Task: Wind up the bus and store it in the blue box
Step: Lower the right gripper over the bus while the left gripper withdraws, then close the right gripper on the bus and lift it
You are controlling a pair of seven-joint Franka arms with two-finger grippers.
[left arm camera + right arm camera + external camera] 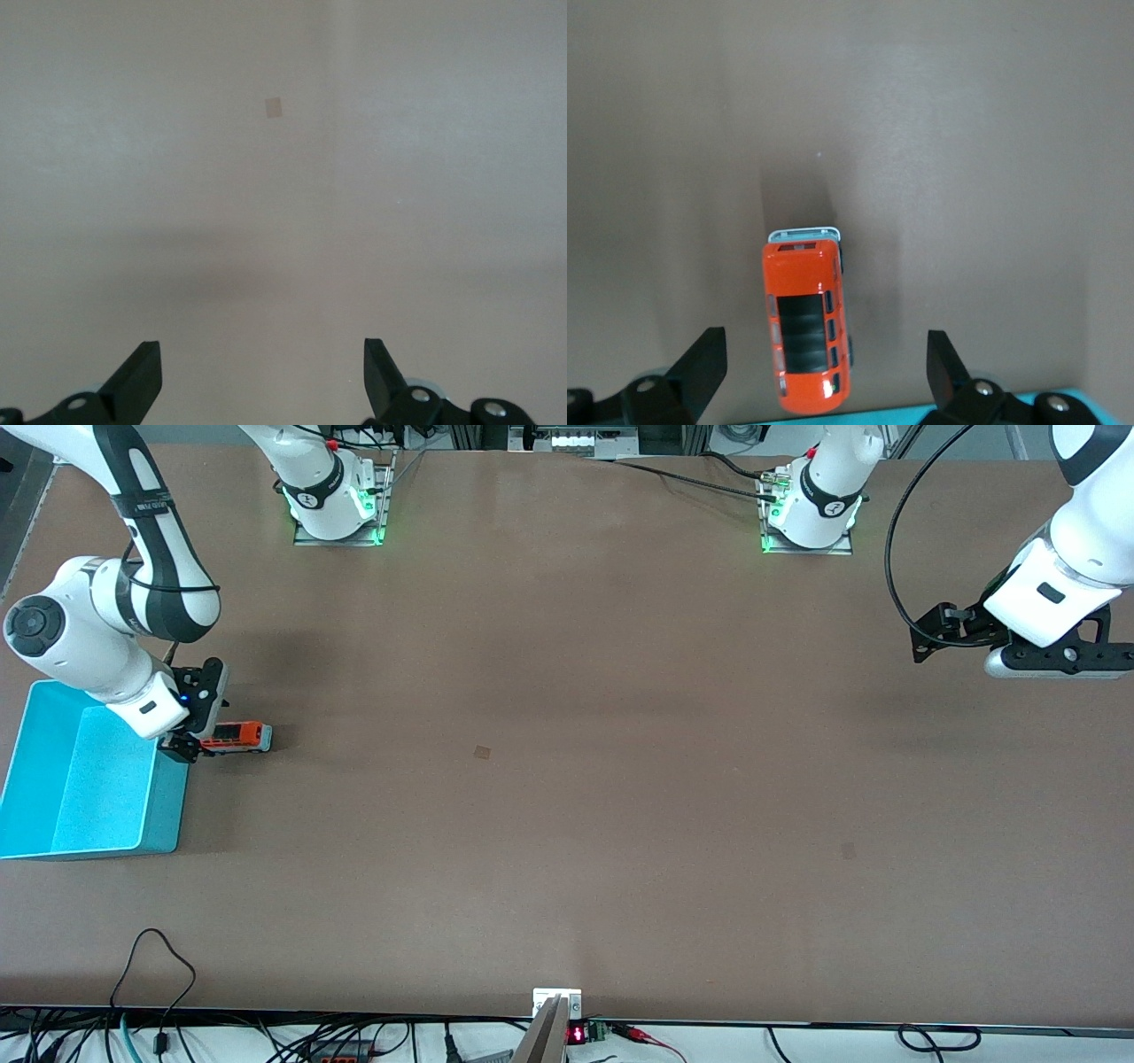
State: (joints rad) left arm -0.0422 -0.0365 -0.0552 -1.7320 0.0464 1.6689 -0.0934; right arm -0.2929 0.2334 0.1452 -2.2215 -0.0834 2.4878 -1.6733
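A: Start at the blue box (89, 797), nearest thing to the front camera, at the right arm's end of the table. Open top, nothing in it that I can see.

B: And the bus (235, 736)?

A: On the table just beside the box, slightly farther from the camera than the box's middle, close to the box wall. Upright on its wheels, silvery front end pointing away from the box.

B: Right gripper (190, 735)?

A: Over the bus's box-side end, fingers spread wide, nothing held. In the right wrist view the bus (808, 325) sits between the 2 fingers (700, 367) but off-centre, closer to 1 of them.

B: Risks?

A: 3, as I judge it. Off-centre close: 1 finger hits first and skids the bus sideways. Second, the box wall is right next to the gripper, so a low approach could clip it and shove the box. Third, it's a rolling toy, so a light pinch may let it squirt out during wind-up.

B: Left gripper (961, 633)?

A: Well away from the box, waiting above bare table at the left arm's end, fingers apart, empty. No collision concern.
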